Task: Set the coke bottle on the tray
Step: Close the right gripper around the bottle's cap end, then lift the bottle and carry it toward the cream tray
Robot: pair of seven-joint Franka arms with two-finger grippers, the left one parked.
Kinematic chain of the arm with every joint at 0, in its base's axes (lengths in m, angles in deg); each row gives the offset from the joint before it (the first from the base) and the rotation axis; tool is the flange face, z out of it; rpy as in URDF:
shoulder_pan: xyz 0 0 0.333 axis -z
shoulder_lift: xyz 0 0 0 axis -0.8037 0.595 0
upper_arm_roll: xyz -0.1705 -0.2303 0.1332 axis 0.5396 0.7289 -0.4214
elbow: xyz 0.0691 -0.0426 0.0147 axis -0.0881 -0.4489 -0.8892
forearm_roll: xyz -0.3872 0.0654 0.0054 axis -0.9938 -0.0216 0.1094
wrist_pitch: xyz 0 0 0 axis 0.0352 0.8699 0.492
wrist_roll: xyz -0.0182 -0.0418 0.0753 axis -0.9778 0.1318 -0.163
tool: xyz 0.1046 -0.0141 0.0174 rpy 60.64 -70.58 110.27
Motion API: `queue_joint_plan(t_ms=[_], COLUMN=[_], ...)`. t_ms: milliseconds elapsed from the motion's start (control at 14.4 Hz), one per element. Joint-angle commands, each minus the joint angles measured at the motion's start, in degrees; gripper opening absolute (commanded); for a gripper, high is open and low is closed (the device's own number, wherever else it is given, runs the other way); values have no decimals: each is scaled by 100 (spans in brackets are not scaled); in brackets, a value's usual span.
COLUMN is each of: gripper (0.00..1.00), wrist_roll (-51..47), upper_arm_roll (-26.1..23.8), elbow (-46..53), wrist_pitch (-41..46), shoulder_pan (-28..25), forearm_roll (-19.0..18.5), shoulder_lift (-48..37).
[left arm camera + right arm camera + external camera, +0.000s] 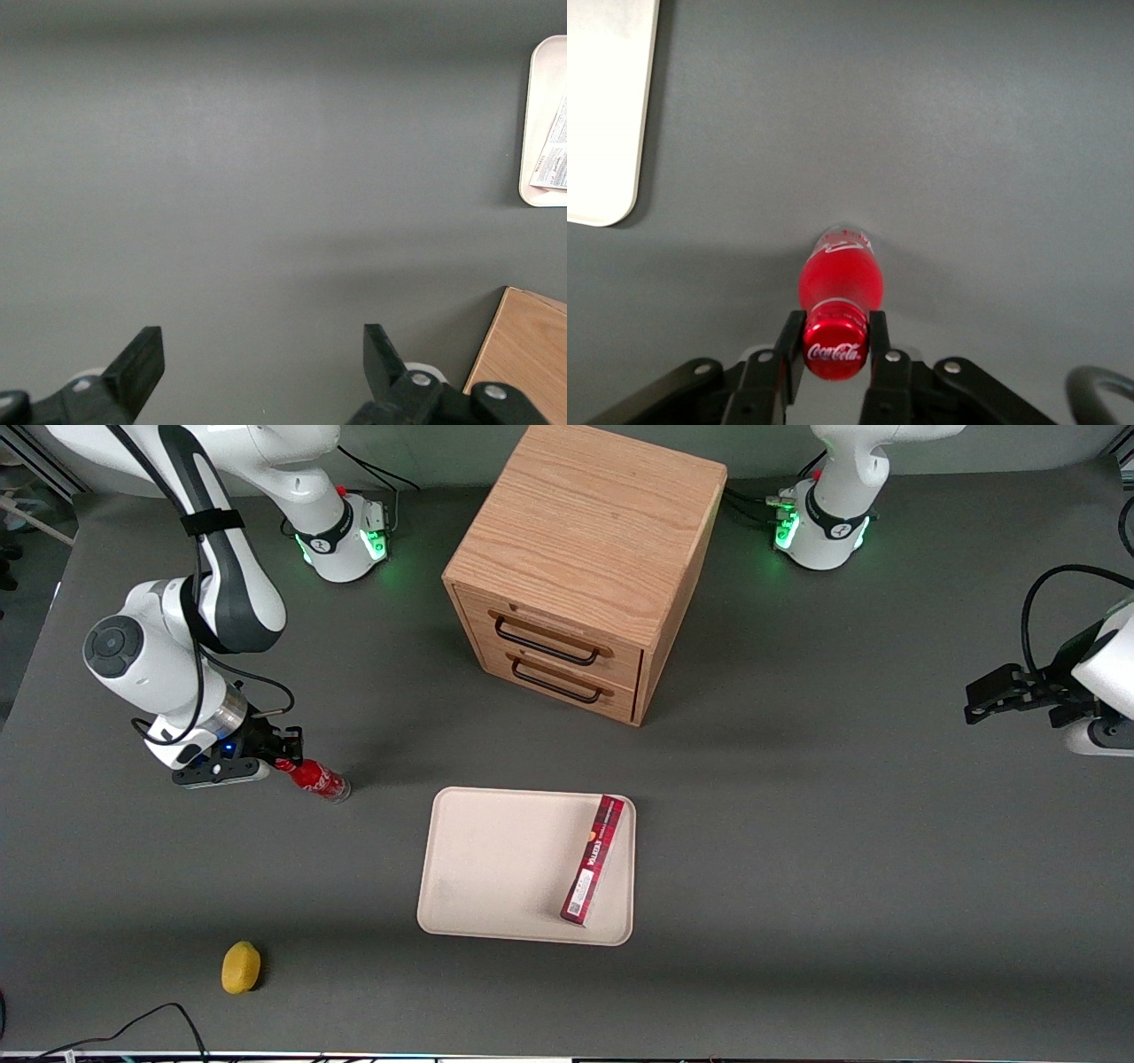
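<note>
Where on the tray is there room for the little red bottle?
The tray is bare on its part toward the working arm's end. Its edge toward the parked arm's end is crowded by the long red box. The gripper, off the tray, grips the coke bottle by its cap.

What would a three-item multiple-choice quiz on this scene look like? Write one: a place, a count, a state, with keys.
1. Where does the dark-red box lie?
A. on the tray
B. on the wooden cabinet
C. beside the lemon

2. How many handled drawers show on the cabinet's front?
A. one
B. two
C. four

3. What is the gripper doing?
A. hanging open above the tray
B. shut on the coke bottle at its cap end
C. holding the lemon

Key: 1 A, the box rests inside the tray's rim; 2 B, two black handles show; 3 B, the fingers clamp the cap, off the tray toward the working arm's end.
</note>
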Motion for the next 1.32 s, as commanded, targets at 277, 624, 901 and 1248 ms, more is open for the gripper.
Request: queue_joint_plan(t_ms=[277, 624, 901, 1248], gripper=[0, 0, 0, 0], wrist_roll=[-173, -435, -454, -874], upper_arm_roll=[-103, -103, -94, -103], elbow=[360, 2644, 4909, 6190], wrist_pitch=[718, 3829, 6123, 6630], shoulder_pan=[-11, 6, -3, -317], forearm_roll=[2, 11, -102, -130], shoulder_lift=[-258, -197, 223, 1287])
